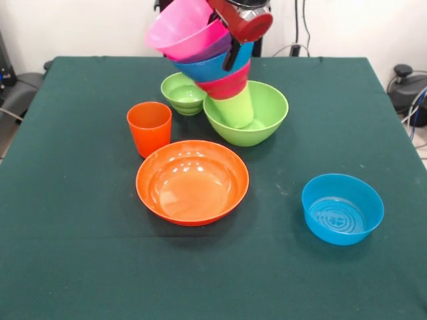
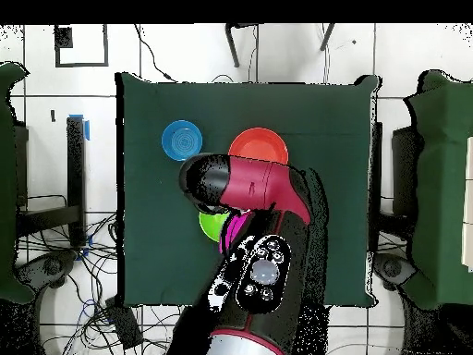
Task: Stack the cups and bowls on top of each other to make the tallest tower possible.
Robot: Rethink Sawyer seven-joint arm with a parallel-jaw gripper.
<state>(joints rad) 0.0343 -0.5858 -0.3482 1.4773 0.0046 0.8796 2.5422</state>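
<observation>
While the tower leans, we hover at its top.

We see the stack rising from the large green bowl: lime cup, then red, blue, purple and pink bowls, tilting left because each piece sits loosely in the one below. Our gripper sits against the upper bowls, likely steadying them, though we cannot tell if it is open or closed. Unstacked on the table are the orange cup, the orange bowl, a small green bowl and a blue bowl.
</observation>
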